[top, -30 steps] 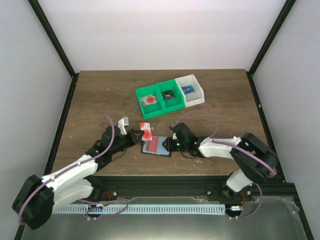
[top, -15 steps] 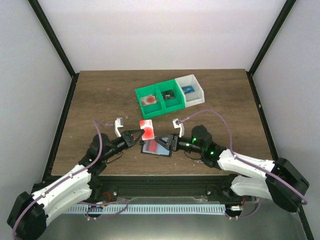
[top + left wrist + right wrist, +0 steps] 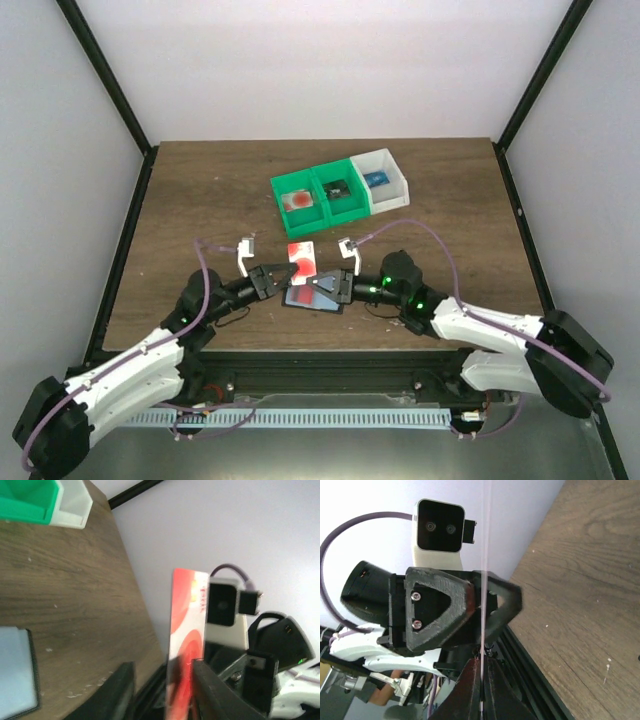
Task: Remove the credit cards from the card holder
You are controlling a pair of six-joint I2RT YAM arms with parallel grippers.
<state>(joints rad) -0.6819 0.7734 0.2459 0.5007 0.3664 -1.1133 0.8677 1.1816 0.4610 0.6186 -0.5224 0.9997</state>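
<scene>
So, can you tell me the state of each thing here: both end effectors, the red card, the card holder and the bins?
left end effector: slightly open, red card standing between its fingers.
right end effector: shut on the red card's edge.
red card: upright, in the air, out of the holder.
card holder: lying flat and open on the table.
green bins: upright, something in each.
white bin: upright, a blue thing inside.
</scene>
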